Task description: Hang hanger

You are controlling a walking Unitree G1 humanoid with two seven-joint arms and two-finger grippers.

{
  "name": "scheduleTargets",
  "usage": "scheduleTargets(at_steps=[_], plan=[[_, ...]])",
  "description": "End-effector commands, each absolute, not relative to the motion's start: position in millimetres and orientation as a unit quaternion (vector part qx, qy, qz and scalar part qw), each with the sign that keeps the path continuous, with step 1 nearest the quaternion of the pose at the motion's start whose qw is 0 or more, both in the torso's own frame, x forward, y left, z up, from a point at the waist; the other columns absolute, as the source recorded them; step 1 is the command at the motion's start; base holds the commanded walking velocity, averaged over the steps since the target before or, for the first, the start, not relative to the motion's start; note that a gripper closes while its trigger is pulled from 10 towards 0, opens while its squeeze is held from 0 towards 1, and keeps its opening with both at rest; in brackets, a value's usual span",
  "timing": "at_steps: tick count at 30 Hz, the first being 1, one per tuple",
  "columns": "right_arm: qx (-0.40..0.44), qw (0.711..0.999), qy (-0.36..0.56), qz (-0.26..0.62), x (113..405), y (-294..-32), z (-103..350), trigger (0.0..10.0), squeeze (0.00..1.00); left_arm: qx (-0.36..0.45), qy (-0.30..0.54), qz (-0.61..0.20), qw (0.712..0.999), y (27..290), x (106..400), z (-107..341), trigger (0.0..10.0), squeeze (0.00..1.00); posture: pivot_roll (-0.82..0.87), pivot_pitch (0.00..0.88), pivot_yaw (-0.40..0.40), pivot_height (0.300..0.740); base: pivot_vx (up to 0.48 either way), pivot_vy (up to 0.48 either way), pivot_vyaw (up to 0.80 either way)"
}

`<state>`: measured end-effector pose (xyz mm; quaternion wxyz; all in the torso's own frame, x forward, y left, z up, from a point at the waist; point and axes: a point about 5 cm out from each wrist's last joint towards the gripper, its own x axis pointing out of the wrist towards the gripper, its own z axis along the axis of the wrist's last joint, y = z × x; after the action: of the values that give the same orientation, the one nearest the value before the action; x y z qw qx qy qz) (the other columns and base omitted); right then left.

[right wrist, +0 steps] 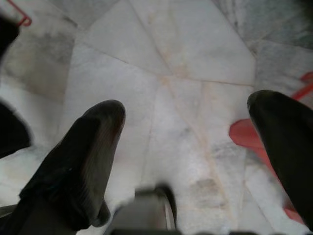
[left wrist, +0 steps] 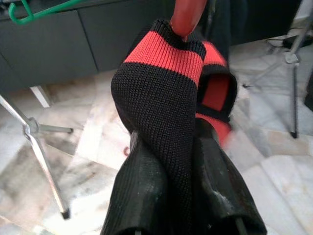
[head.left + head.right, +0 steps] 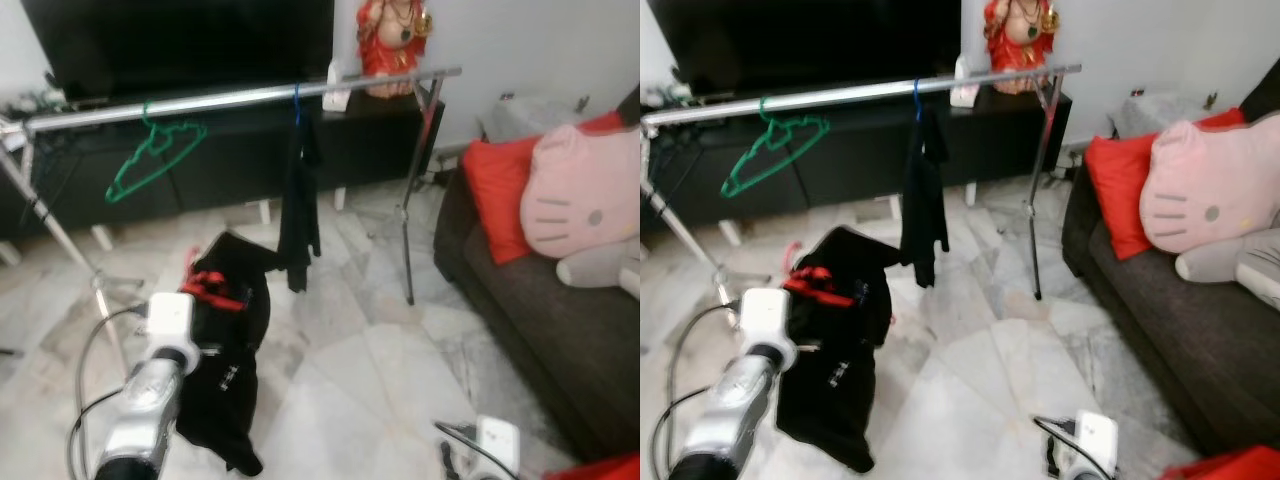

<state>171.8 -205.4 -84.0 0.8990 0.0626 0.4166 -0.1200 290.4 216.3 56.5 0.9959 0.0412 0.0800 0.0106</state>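
My left gripper (image 2: 172, 152) is shut on the black-and-red knit collar of a black garment (image 3: 228, 365). The garment hangs on a red hanger (image 3: 207, 285), whose hook (image 2: 187, 17) rises above the collar. It dangles low over the floor, in front of and below the silver clothes rail (image 3: 240, 97). On the rail hang an empty green hanger (image 3: 150, 155) and a dark garment (image 3: 298, 205) on a blue hanger (image 3: 296, 97). My right gripper (image 1: 188, 147) is open over the bare marble floor, low at the right.
A dark sofa (image 3: 560, 320) with a red cushion (image 3: 495, 195) and a pink cat-face cushion (image 3: 580, 195) stands to the right. A black TV cabinet (image 3: 210, 160) with a red figure (image 3: 392, 40) runs behind the rail. The rail's legs (image 3: 408, 230) stand on the floor.
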Motion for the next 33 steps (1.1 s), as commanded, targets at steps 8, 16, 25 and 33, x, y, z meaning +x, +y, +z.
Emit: scheduleTargets(at_steps=[8,16,25,33], plan=[[0.043,0.895,0.427,-0.119,166.8,-214.2,-84.9,10.0,0.0,0.046,0.067,0.006,0.997,207.0,296.1,63.7,10.0,0.0,-0.12,0.0,0.025,0.74,0.323,0.0,0.15],[0.041,0.895,0.43,-0.113,165.5,-213.5,-85.7,10.0,0.0,0.047,0.068,0.015,0.996,209.1,295.4,62.8,10.0,0.0,-0.12,0.0,0.021,0.74,0.0,0.0,0.77],[0.05,0.894,0.43,-0.114,165.4,-213.3,-85.8,10.0,0.0,0.046,0.067,0.006,0.997,205.4,295.0,62.0,10.0,0.0,-0.12,0.0,0.018,0.74,0.0,0.0,0.42],[0.053,0.895,0.429,-0.114,166.2,-214.3,-85.3,10.0,0.0,0.04,0.064,-0.003,0.997,202.2,296.1,62.8,10.0,0.0,-0.12,0.0,0.02,0.74,0.0,0.0,0.0]])
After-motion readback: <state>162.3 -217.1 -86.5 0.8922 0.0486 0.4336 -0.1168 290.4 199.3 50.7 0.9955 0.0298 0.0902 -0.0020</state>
